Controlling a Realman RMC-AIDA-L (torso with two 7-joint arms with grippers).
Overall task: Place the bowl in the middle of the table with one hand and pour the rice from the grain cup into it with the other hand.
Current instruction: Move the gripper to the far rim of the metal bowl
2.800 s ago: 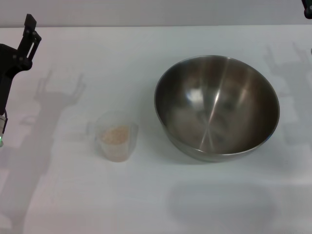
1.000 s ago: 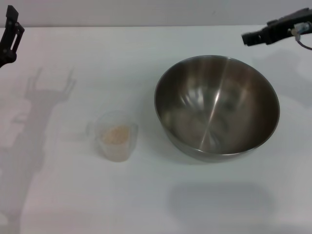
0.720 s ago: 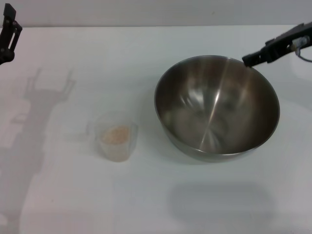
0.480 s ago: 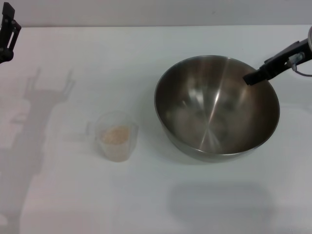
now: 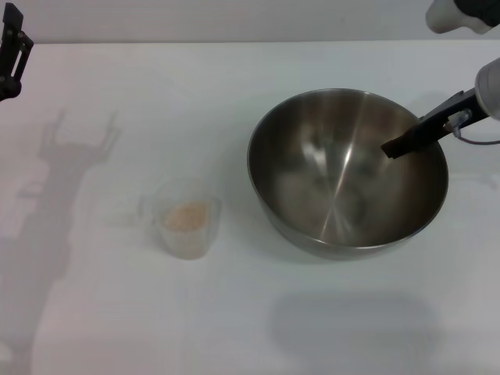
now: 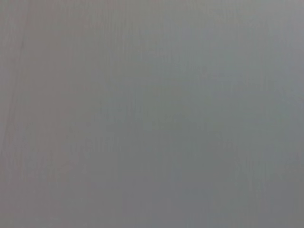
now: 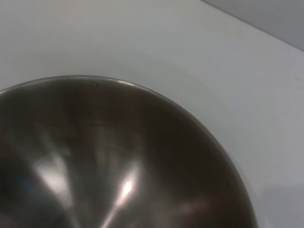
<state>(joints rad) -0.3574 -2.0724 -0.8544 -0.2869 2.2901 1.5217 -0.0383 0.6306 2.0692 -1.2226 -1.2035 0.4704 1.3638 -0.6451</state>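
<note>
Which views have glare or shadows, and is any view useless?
Head view: streaky glare inside the bowl, arm shadows on the table left of the grain cup. Right wrist view: bright streaks on the bowl's wall. Left wrist view: featureless grey, shows nothing.

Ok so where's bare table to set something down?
The table is bare in front of the grain cup and steel bowl, and behind the cup. Crowded spot: the bowl's right rim, where the right gripper reaches in.

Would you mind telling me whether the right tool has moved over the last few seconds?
Yes. The right tool has come in from the far right edge and dipped over the bowl rim, now inside its right side.
</note>
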